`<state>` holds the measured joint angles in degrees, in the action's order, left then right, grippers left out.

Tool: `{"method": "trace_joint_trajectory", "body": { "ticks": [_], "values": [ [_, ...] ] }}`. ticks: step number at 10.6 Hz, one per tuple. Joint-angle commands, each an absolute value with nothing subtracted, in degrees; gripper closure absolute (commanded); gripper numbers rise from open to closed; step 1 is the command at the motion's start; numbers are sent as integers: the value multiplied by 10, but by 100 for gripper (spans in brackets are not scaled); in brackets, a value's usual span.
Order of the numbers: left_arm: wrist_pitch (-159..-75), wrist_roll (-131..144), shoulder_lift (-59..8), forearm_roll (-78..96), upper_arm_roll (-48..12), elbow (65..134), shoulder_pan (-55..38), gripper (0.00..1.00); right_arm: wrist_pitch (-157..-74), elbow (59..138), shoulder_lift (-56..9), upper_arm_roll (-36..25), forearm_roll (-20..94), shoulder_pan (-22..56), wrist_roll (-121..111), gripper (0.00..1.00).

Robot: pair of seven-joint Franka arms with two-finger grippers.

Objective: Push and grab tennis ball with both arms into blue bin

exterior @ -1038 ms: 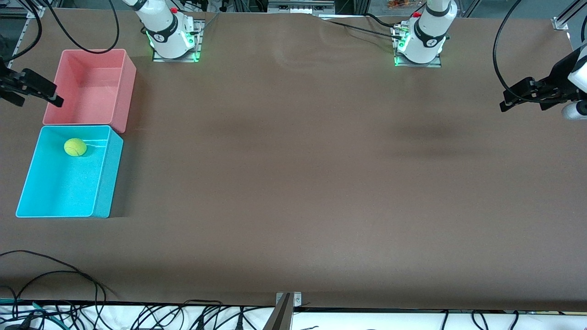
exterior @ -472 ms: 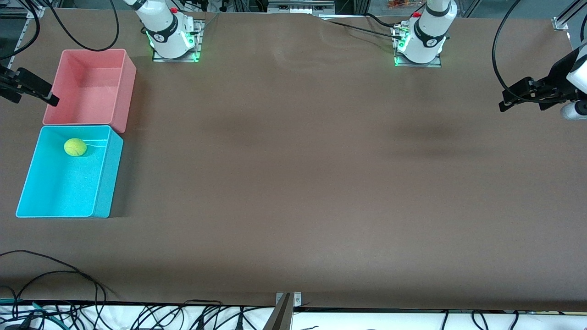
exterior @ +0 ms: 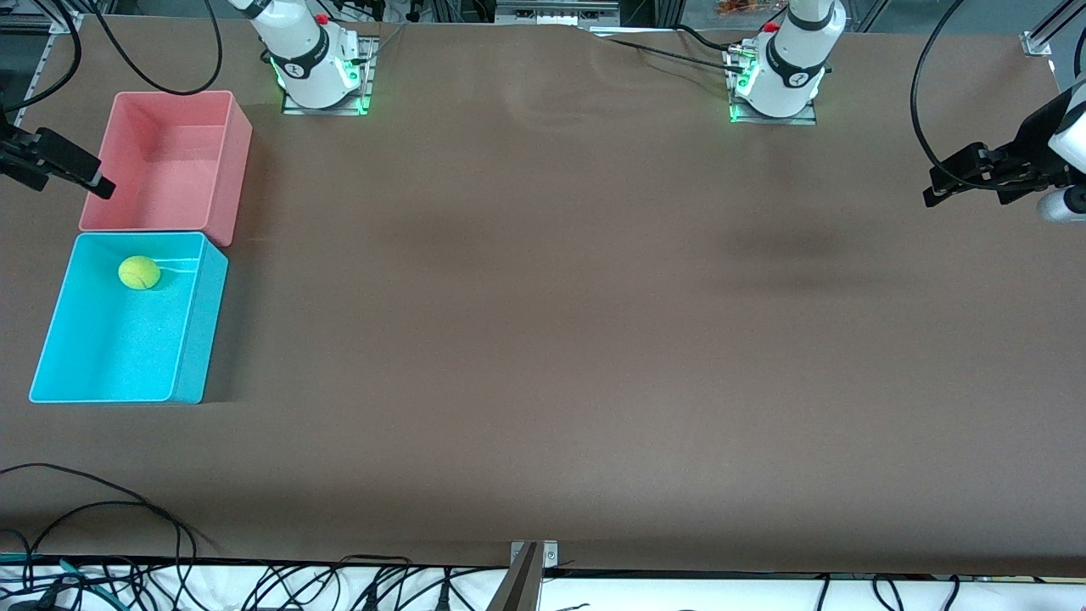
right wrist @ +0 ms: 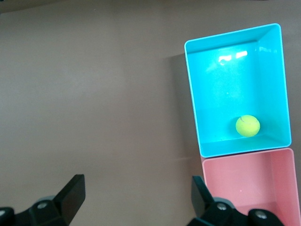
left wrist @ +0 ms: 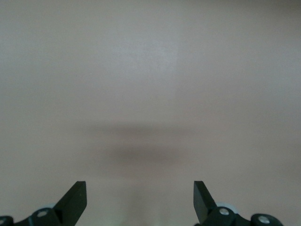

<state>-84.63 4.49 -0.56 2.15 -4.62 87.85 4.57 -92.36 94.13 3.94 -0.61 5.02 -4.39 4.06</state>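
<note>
The tennis ball [exterior: 139,272] lies inside the blue bin [exterior: 191,339], near the bin's wall that adjoins the pink bin. It also shows in the right wrist view [right wrist: 247,125], in the blue bin [right wrist: 197,94]. My right gripper [exterior: 59,165] is open and empty, raised at the right arm's end of the table beside the pink bin; its fingers [right wrist: 71,195] stand wide apart. My left gripper [exterior: 959,176] is open and empty, raised over bare table at the left arm's end; its fingers [left wrist: 75,197] stand wide apart.
A pink bin [exterior: 233,161] stands empty against the blue bin, farther from the front camera; it also shows in the right wrist view [right wrist: 287,188]. The brown table [exterior: 543,339] spans the middle. Loose black cables [exterior: 102,509] lie along the table edge nearest the front camera.
My right gripper is still beside the pink bin. The left gripper, the ball and the bins have not moved.
</note>
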Motion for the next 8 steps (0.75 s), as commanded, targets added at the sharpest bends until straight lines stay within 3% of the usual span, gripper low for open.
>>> {"method": "trace_joint_trajectory", "body": {
  "ticks": [1, 5, 8],
  "values": [
    [-840, 45, -9, 33, -47, 862, 44, 0, -933, 954, 49, 0, 64, -51, 48, 0],
    [-840, 47, -9, 33, -48, 858, 42, 0, -935, 954, 47, 0, 73, -51, 44, 0],
    [-840, 46, -9, 33, -50, 858, 42, 0, -939, 951, 48, 16, 11, -48, 15, 0]
  ]
}}
